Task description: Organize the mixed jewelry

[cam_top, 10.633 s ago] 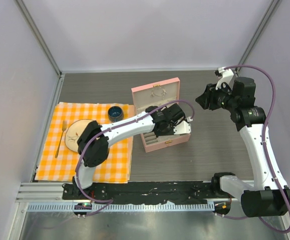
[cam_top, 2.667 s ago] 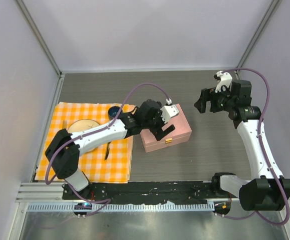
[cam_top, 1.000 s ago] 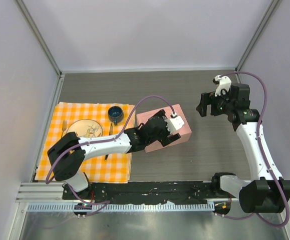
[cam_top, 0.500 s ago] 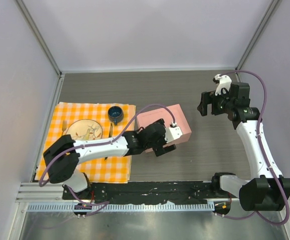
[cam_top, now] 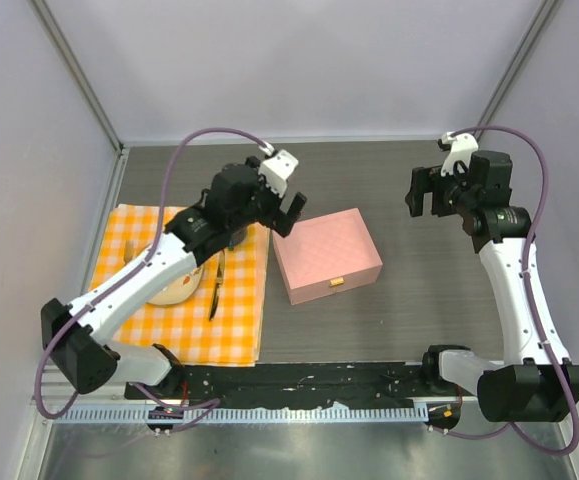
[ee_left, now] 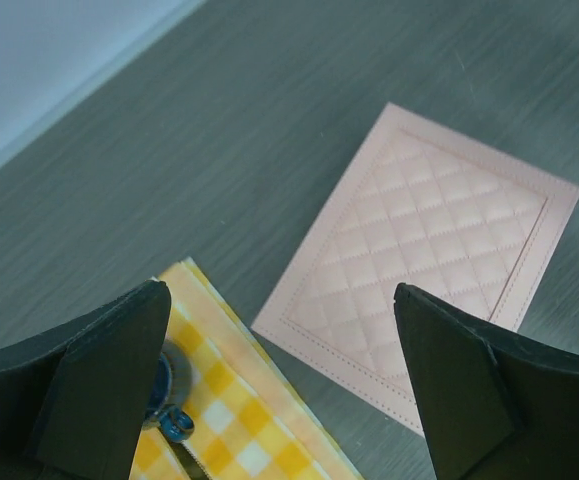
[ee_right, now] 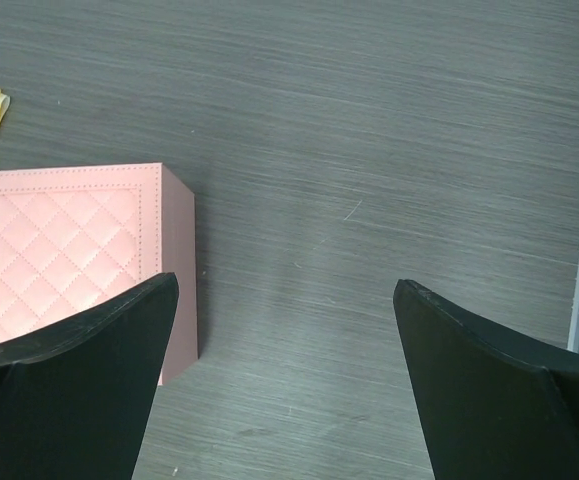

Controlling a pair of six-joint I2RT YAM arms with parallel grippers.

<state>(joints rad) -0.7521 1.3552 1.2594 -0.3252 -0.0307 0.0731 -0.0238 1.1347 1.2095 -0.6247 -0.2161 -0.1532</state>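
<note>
The pink quilted box (cam_top: 325, 250) sits shut in the middle of the grey tabletop (cam_top: 419, 310), its gold clasp (cam_top: 337, 282) on the near wall. With the lid down its inside is hidden, and the mixed jewelry cannot be made out in any view, so where it lies cannot be told.

To the left of the box lies an orange checked cloth (cam_top: 231, 325) carrying a tan plate (cam_top: 179, 290) that the left arm partly covers.

The left hand (cam_top: 279, 212) hangs above the cloth's far right corner, spread wide and holding nothing. The right hand (cam_top: 424, 193) hangs over the bare tabletop to the right of the box, also spread wide and empty.

Only the top view shows the clasp. The left wrist view shows a small blue cup (ee_left: 172, 418) on the cloth, half hidden by a finger. The right wrist view shows the box's plain right side wall.
</note>
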